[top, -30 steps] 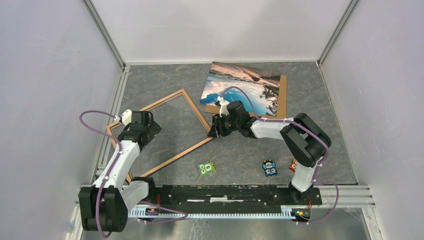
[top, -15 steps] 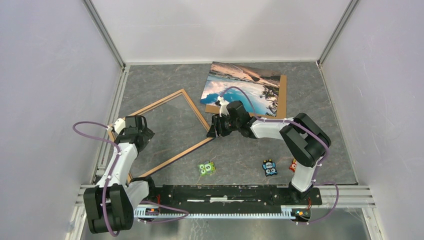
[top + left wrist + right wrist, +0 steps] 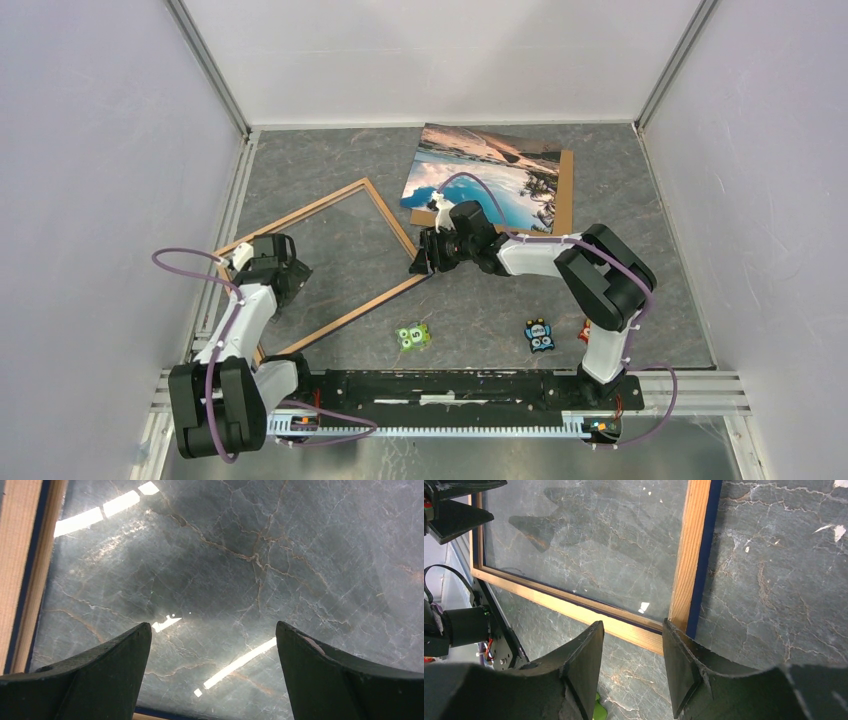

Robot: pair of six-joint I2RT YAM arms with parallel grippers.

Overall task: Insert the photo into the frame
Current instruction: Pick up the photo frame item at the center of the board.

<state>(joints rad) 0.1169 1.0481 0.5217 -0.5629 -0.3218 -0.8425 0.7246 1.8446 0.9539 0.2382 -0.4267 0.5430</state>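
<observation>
Toys lie nearest the arm bases on the tabletop (image 3: 480, 300): the green toy (image 3: 413, 337) just on the near side of the right end effector (image 3: 631, 626), the blue toy (image 3: 540, 335) and the red toy (image 3: 586, 330) off to its right and well apart from it. Next comes the frame (image 3: 393, 226), flat on the tabletop with its light wood side up and a dark blue edge showing along the rails. Its right corner sits at the right end effector's tips. The near rail runs across the gap between the two fingers (image 3: 579, 655) and one fingertip overlaps the corner. The jaws stand partly apart and released, clamped on nothing, though the wrist view does not show whether that tip touches the wood. The left end effector (image 3: 212, 630) hangs over the area inside the frame near its left corner, jaws spread wide and released, with one rail just to its left. Farther off, beyond the right end effector and clear of the frame, the photo (image 3: 480, 170) lies picture side up. It rests partly on a brown board (image 3: 566, 195) that shows along its right and near edges.
</observation>
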